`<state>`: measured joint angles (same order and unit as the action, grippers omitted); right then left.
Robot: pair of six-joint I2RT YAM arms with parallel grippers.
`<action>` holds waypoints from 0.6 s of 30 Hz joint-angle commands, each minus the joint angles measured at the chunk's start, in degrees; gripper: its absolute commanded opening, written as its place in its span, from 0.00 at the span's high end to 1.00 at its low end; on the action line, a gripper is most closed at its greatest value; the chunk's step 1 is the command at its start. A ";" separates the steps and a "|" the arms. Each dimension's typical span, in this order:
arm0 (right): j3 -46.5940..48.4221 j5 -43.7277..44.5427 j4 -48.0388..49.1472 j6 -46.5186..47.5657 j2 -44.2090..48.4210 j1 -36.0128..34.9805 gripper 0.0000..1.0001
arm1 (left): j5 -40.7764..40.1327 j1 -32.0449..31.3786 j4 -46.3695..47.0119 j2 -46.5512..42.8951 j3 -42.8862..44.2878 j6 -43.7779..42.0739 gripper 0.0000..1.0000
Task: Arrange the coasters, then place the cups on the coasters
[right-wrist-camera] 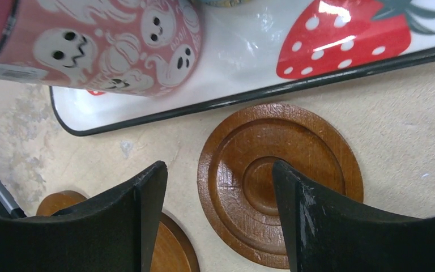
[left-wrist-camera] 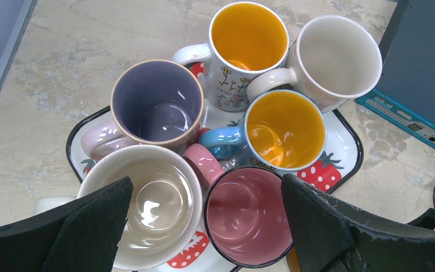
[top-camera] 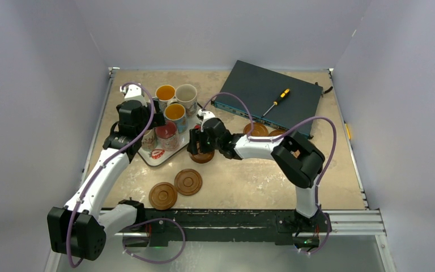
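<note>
Top external view is showing you five of the six cups (top-camera: pixel 175 111) sitting close together on the strawberry tray (top-camera: pixel 160 154), at the left side of the table (top-camera: pixel 243 175). The left gripper (top-camera: pixel 157 120) is hanging right over them.

Left wrist view is showing its fingers (left-wrist-camera: pixel 90 226) standing wide apart and holding nothing. The cream cup (left-wrist-camera: pixel 153 204) and the pink cup (left-wrist-camera: pixel 249 218) are showing between them. Behind those, the purple-inside cup (left-wrist-camera: pixel 157 102), the blue cup (left-wrist-camera: pixel 286 127), the flower cup (left-wrist-camera: pixel 249 34) and the white cup (left-wrist-camera: pixel 340 54) are standing upright.

The right gripper (top-camera: pixel 196 148) is reaching down just beside the tray, over one coaster (top-camera: pixel 204 157). Right wrist view is showing its fingers (right-wrist-camera: pixel 317 226) spread apart too (nothing is being pinched). The coaster is lying flat on the table, close to the tray rim but not touching it, and one finger is hiding part of it. You cannot tell if that finger is touching the wood.

The front coasters (top-camera: pixel 163 195) are lying just beside each other near the arms. The back coasters (top-camera: pixel 255 130) are lying by the dark box (top-camera: pixel 260 90), which is carrying a screwdriver (top-camera: pixel 276 102).
</note>
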<state>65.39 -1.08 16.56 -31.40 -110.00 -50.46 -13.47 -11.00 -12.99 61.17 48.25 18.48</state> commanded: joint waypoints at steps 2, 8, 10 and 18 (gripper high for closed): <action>1.77 0.46 -0.80 -1.32 -1.22 -0.42 0.28 | -0.23 -0.17 0.89 -0.70 1.84 0.68 0.02; 1.73 3.43 -3.33 -1.82 -2.90 -0.50 0.28 | -0.47 -0.22 0.79 -0.61 1.80 0.59 0.02; 1.73 3.90 -5.65 -2.64 -3.04 -0.41 0.27 | -0.71 -0.17 0.76 -0.61 1.83 0.59 0.02; 0.88 10.84 -9.47 -2.36 -2.22 2.20 0.27 | -1.36 -0.16 0.74 -0.70 1.83 0.77 0.02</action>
<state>66.41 4.38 13.32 -33.45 -112.16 -50.50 -13.87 -11.00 -12.99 61.17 48.25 18.50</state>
